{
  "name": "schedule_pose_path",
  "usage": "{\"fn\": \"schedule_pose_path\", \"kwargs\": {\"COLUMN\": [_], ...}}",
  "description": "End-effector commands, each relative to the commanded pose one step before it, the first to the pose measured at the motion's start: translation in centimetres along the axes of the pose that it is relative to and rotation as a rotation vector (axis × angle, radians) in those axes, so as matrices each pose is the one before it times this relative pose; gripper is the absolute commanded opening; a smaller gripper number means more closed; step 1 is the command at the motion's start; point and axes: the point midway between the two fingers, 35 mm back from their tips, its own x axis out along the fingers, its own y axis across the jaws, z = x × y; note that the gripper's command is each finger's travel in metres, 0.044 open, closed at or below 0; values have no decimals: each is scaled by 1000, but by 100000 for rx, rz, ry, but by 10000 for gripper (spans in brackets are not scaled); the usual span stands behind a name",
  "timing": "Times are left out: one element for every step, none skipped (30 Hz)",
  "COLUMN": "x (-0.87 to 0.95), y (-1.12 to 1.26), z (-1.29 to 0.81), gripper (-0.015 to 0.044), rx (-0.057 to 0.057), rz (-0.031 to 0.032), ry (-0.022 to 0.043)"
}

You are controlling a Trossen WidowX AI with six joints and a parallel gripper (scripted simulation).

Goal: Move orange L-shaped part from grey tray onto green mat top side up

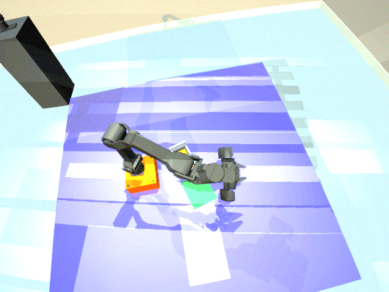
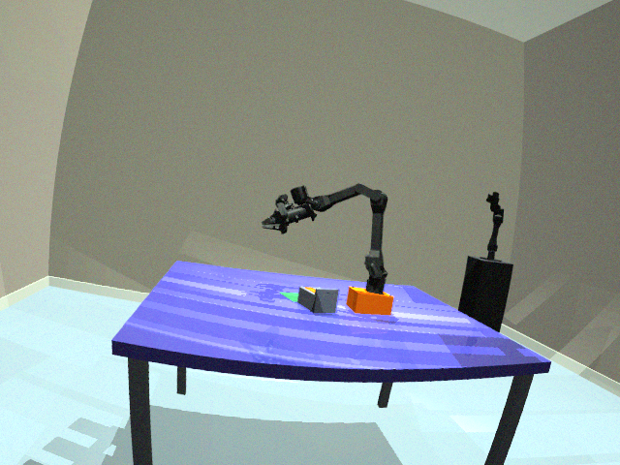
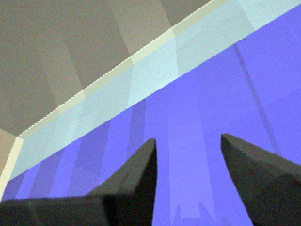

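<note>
The grey tray [image 1: 177, 146] [image 2: 315, 298] stands on the purple table [image 1: 251, 125] [image 2: 225, 320], mostly hidden under my arm in the top view. A bit of the orange L-shaped part [image 1: 183, 151] [image 2: 311, 289] shows in its pocket. The green mat [image 1: 199, 194] [image 2: 289, 294] lies right beside the tray. My gripper [image 1: 242, 172] [image 2: 266, 225] [image 3: 187, 142] hangs high above the table, past the mat and away from the tray. Its fingers stand partly apart with nothing between them. The wrist view shows only the table top, floor and wall beyond the fingertips.
The arm's orange base block [image 1: 141, 180] [image 2: 369, 301] sits on the table next to the tray. A black pedestal [image 1: 31, 69] [image 2: 484, 294] with a second small robot arm stands on the floor beside the table.
</note>
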Motion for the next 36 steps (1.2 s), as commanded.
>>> {"fn": "schedule_pose_path", "kwargs": {"x": [1281, 363, 341, 319, 298, 278, 257, 236, 188, 167, 176, 154, 121, 112, 94, 75, 58, 36, 25, 9, -2, -5, -4, -1, 0, 0, 0, 0, 0, 0, 0, 0, 0, 0, 247, 520], "y": [4919, 1072, 1059, 1044, 1031, 1018, 1003, 987, 965, 932, 904, 867, 831, 791, 757, 721, 683, 651, 602, 561, 450, 305, 185, 63, 0, 0, 0, 0, 0, 0, 0, 0, 0, 0, 4, 8], "z": [-5527, -1207, -1225, -1242, -1261, -1283, -1302, -1323, -1348, -1350, -1339, -1333, -1315, -1311, -1310, -1304, -1296, -1282, -1281, -1268, -1071, -754, -467, -161, 0, 0, 0, 0, 0, 0, 0, 0, 0, 0, 38, 71], "gripper": [180, 180, 180, 180, 180, 180, 180, 180, 180, 180, 180, 180, 180, 180, 180, 180, 180, 180, 180, 180, 180, 180, 180, 180, 180, 180, 180, 180, 180, 180, 180, 180, 180, 180, 180, 180], "rx": [-317, -548, -745, -944, -1149, -1361, -1578, -1803, -2062, -2259, -2421, -2611, -2942, -2944, -3134, -3314, -3484, -3610, -3825, -3971, -3505, -2554, -1619, -565, 0, 0, 0, 0, 0, 0, 0, 0, 0, 0, 0, 0], "rz": [1364, -19, -118, -222, -332, -451, -577, -714, -812, -946, -1143, -1289, -1483, -1570, -1736, -1904, -2075, -2250, -2435, -2615, -2380, -1778, -1145, -403, 0, 0, 0, 0, 0, 0, 0, 0, 0, 0, 0, -1], "ry": [19790, 4625, 4683, 4734, 4792, 4854, 4907, 4964, 4944, 4922, 4965, 4913, 4744, 4780, 4740, 4685, 4618, 4480, 4492, 4404, 3692, 2587, 1597, 550, 0, 0, 0, 0, 0, 0, 0, 0, 0, 0, -3, -6]}}
